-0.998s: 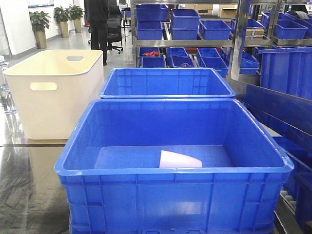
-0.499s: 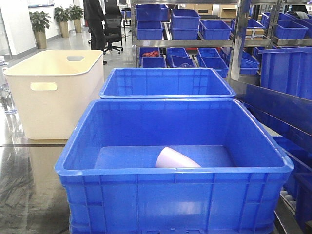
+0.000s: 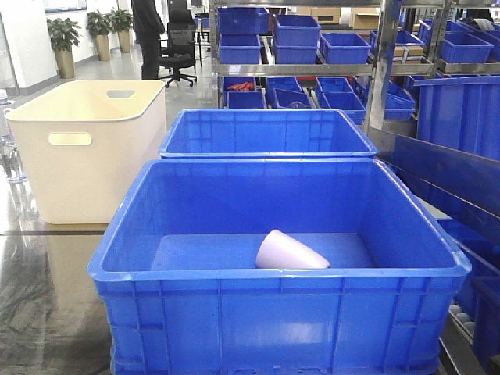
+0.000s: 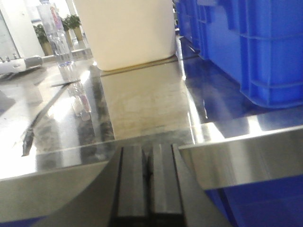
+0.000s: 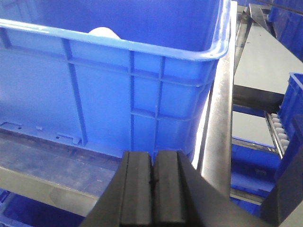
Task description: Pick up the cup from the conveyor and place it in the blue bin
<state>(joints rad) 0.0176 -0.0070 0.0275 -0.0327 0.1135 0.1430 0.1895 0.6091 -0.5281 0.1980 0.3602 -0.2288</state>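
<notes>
A pale lilac cup [image 3: 289,251] lies on its side on the floor of the blue bin [image 3: 273,276], near its front wall. The cup's top also shows over the bin's rim in the right wrist view [image 5: 104,32]. My left gripper [image 4: 147,151] is shut and empty, low over the steel table edge, left of the blue bin [image 4: 265,47]. My right gripper [image 5: 152,156] is shut and empty, just outside the blue bin's front wall [image 5: 109,90]. The conveyor is partly in view at the far right. Neither gripper shows in the front view.
A cream tub with cut-out handles [image 3: 86,148] stands at the left, and a second blue crate [image 3: 266,133] behind the bin. Shelves of small blue bins [image 3: 328,47] fill the back. Clear bottles [image 4: 59,42] stand on the steel table at left. A steel rail [image 5: 218,123] runs right of the bin.
The cup has rolled inside the blue bin, turning and settling slightly to the right. A person at the back has shifted slightly to the left. The bins have not moved.
</notes>
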